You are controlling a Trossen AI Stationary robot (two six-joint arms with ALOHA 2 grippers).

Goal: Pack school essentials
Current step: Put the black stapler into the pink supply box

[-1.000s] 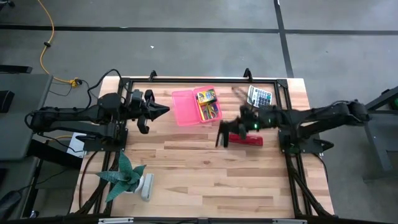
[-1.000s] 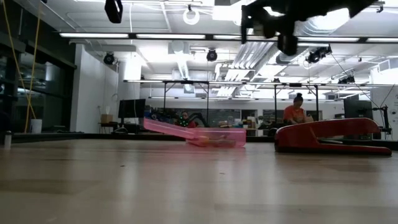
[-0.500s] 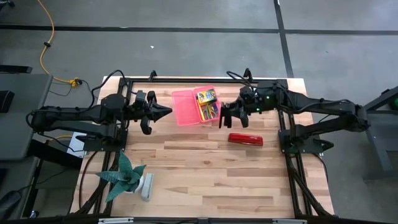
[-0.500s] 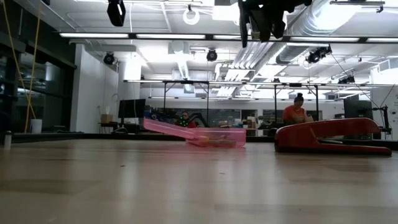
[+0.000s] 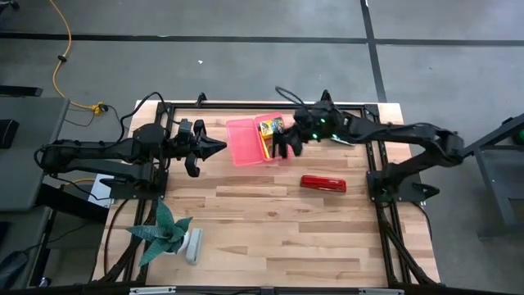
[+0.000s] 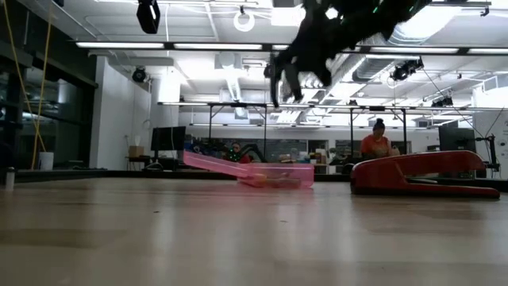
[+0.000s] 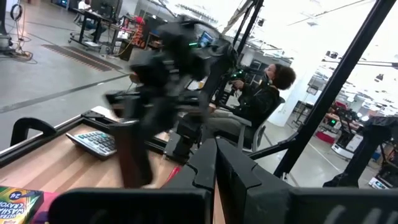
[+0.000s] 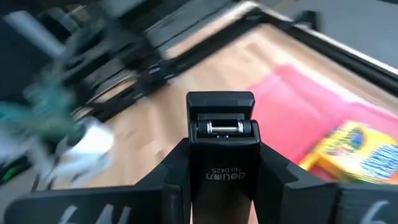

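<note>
pink case (image 5: 247, 141): open on the counter (image 5: 270, 229), toward its far edge; the landmark for everything below
crayon box (image 5: 271, 126): yellow-green, inside the case at its far right corner; also seen in the right wrist view (image 8: 357, 149)
pencils/scissors (image 5: 277, 147): in the case just in front of the crayon box, a mixed bundle partly covered by the right arm; single items hard to tell apart
black stapler-like piece (image 8: 221, 146): small, printed label on its face, clamped between the right fingers (image 8: 176, 171); probably a mini stapler, not sure
right end effector (image 5: 282, 147): above the case's right half, grasping that black piece; in the low view (image 6: 284, 79) it hangs high over the case (image 6: 270, 171)
red stapler (image 5: 322, 183): flat on the counter, to the right of the case and nearer the front edge, apart from it
calculator (image 7: 98, 142): beyond the case's right side, near the counter's far edge; mostly under the right arm from above
left end effector (image 5: 214, 147): to the left of the case, clear of it, clenched on nothing, arm waiting
plant (image 5: 162, 233): green, spiky, well away from the case at the counter's front left corner
person (image 6: 376, 141): seated in the room behind the counter
</note>
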